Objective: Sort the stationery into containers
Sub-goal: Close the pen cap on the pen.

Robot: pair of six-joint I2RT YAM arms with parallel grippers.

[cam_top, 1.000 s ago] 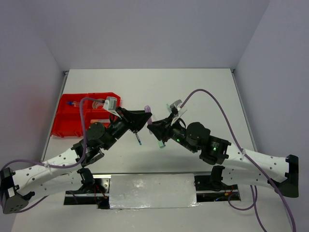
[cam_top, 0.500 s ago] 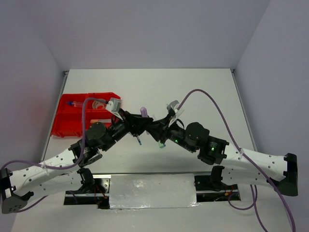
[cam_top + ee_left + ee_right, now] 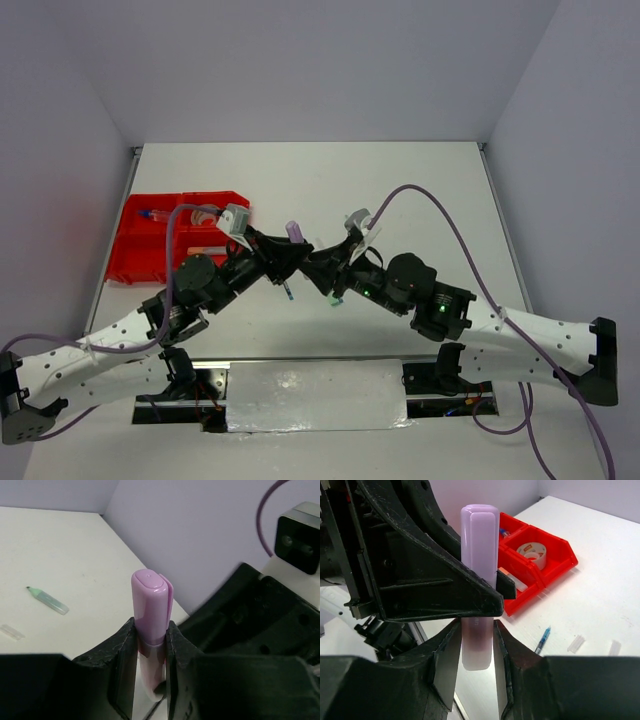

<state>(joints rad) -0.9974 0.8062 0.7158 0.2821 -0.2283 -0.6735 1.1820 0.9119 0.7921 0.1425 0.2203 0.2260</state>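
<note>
A purple marker (image 3: 295, 231) stands upright above the table's middle, between both grippers. My left gripper (image 3: 291, 252) is shut on it, and in the left wrist view the pads press the purple marker (image 3: 150, 605) around its middle at the left gripper (image 3: 150, 630). From the other side, my right gripper (image 3: 312, 263) is opening around the lower end of the same purple marker (image 3: 480, 555), right gripper (image 3: 477, 630). The red tray (image 3: 140, 262) lies at the left with a tape roll (image 3: 203, 215) and a blue pen (image 3: 150, 214) in its compartments.
A blue pen (image 3: 287, 291) and a green marker (image 3: 335, 298) lie on the table under the grippers. Clear caps (image 3: 576, 644) lie near the pen. The right wrist view shows the tape roll (image 3: 535, 552) in the tray (image 3: 555, 560).
My left gripper has closed on the purple marker, and the right one has opened wider. The marker has shifted slightly left.
</note>
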